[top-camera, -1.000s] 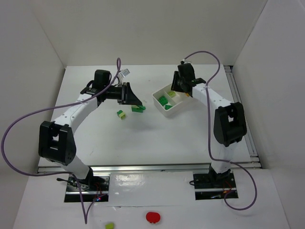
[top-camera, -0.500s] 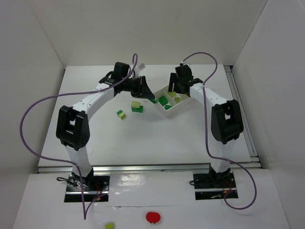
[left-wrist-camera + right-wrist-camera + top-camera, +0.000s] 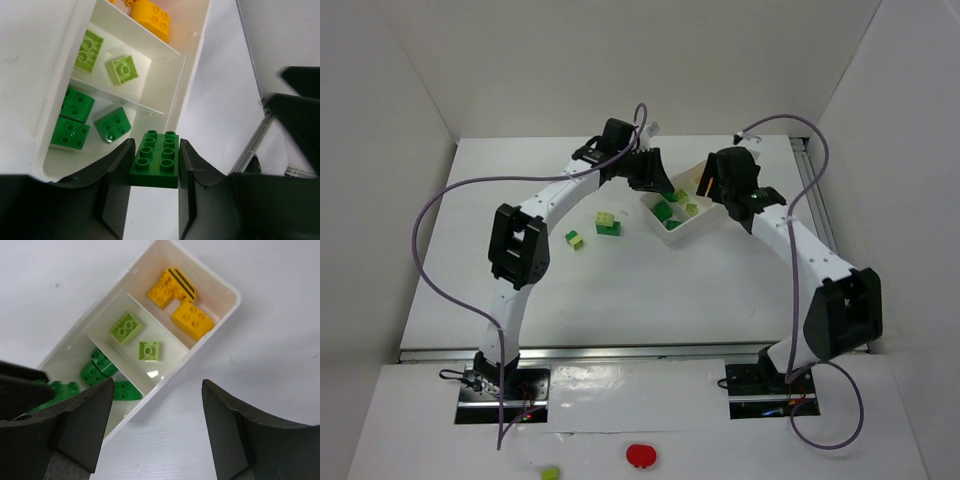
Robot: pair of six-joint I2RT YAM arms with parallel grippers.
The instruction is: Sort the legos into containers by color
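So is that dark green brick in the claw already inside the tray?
Not yet. The left gripper pinches the dark green brick near the tray's green end.

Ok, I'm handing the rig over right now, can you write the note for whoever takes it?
Left gripper: shut on a dark green brick, held at the dark green end of the tray, not released.
Right gripper: open, empty, above the tray.
Done: the tray holds three dark green bricks, two pale lime bricks and three orange-yellow pieces, each colour in its own compartment.
Left to do: drop the held brick, then fetch four loose ones from the table left of the tray: a pale lime one, a dark green one and a small dark green one joined to a small lime one.
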